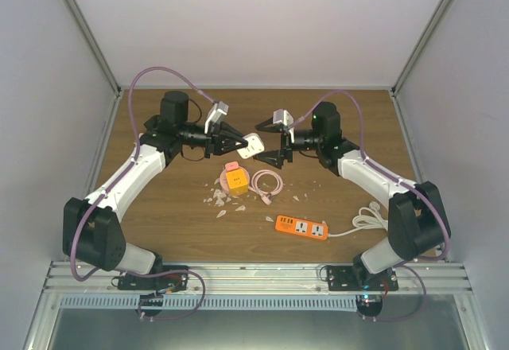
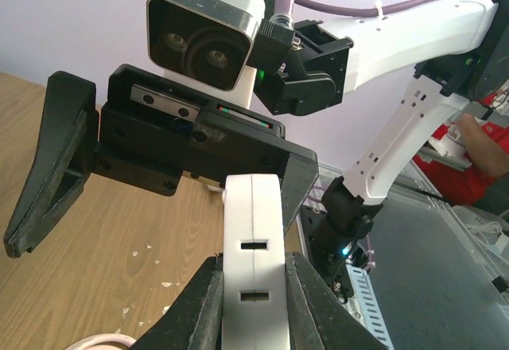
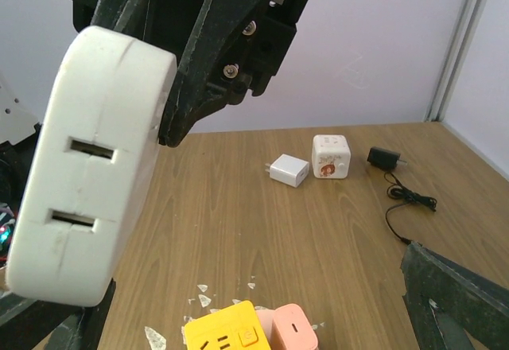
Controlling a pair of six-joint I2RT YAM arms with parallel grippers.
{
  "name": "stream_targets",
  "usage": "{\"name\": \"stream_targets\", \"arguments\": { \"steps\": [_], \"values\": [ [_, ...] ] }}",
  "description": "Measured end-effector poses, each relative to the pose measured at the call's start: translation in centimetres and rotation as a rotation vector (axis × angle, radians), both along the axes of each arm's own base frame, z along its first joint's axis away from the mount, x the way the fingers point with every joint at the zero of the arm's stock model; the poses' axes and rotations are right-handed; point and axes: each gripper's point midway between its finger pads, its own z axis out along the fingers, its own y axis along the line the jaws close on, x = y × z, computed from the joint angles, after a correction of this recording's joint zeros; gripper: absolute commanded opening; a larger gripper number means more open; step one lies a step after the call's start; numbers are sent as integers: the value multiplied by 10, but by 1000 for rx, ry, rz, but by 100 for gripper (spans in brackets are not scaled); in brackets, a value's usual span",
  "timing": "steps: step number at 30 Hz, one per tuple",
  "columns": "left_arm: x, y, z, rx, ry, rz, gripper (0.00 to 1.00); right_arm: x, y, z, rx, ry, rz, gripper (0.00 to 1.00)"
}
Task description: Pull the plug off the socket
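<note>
Wooden table [image 1: 159, 223] below both grippers: left gripper [image 1: 242, 143] clamps the white socket block [image 1: 253, 146] aloft, right gripper [image 1: 259, 143] gapes empty opposite, facing slots bare, no plug seen, but the pull is not done yet; next, grip the block with the right gripper.

1. Power strip [image 1: 302, 227]: on the table [image 1: 175, 223], near side.
2. Cube socket [image 1: 235, 180]: left of the strip, farther back.
3. Coiled cable [image 1: 266, 183]: just behind-left of the strip.
4. Socket adapter [image 1: 250, 146]: above the table, farther behind-left of the strip.
</note>
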Motion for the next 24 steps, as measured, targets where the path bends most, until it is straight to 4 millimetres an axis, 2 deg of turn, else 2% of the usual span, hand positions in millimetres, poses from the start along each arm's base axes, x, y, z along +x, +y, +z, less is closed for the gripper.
{"name": "stream_targets", "arguments": {
  "steps": [7, 14, 24],
  "values": [
    [4, -1, -5, 15, -24, 22, 5, -1, 1, -2, -2, 19, 4, 100],
    [7, -3, -14, 46, -19, 49, 5, -4, 7, 10, 18, 2, 25, 100],
    [3, -5, -18, 55, -39, 32, 5, 4, 8, 10, 6, -8, -15, 100]
  ]
}}
